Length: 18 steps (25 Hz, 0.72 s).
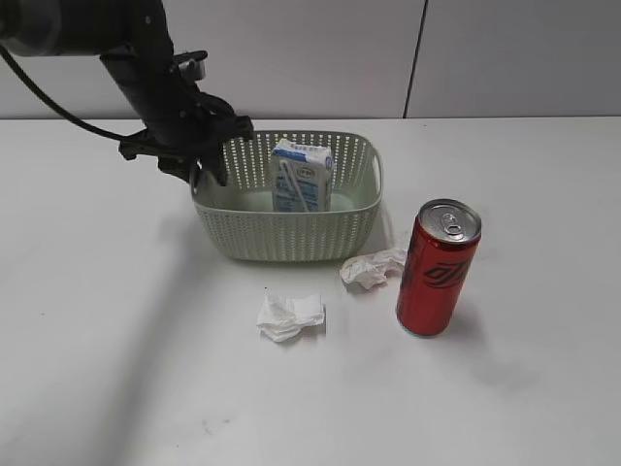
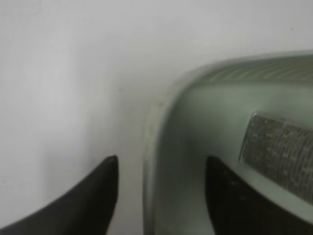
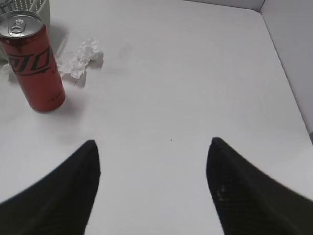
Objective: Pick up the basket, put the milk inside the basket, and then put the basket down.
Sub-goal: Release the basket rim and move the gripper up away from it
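The pale green basket rests on the white table, left of centre. The white and blue milk carton stands upright inside it, near the middle. My left gripper is at the basket's left end. In the left wrist view the jaws are open and straddle the basket's rim, one finger outside and one inside, with gaps on both sides. My right gripper is open and empty above bare table, out of the exterior view. A corner of the basket shows in the right wrist view.
A tall red drink can stands right of the basket and also shows in the right wrist view. One crumpled tissue lies between can and basket, another in front of the basket. A wall borders the table's right side.
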Motion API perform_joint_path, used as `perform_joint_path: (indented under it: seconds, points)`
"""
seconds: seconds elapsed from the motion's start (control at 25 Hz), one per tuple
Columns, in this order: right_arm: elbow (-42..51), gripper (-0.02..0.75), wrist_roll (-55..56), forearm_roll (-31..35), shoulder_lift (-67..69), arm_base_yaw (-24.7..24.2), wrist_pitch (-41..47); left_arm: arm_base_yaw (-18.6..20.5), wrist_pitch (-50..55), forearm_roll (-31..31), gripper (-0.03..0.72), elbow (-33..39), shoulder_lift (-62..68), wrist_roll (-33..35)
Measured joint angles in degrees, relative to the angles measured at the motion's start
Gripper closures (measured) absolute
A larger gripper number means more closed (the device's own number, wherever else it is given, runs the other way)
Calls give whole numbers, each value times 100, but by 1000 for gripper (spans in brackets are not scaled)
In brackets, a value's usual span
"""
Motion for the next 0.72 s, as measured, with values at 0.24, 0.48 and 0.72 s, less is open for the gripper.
perform_joint_path:
  seconds: [0.24,0.48,0.72]
  points:
    - [0,200,0,0,0,0,0,17,463,-63,38,0,-160,108]
    - [0,201,0,-6,0,0,0,431,705,-148,22,-11,-1016,307]
    - [0,201,0,-6,0,0,0,1270,1737,273,29,-28,-1745,945]
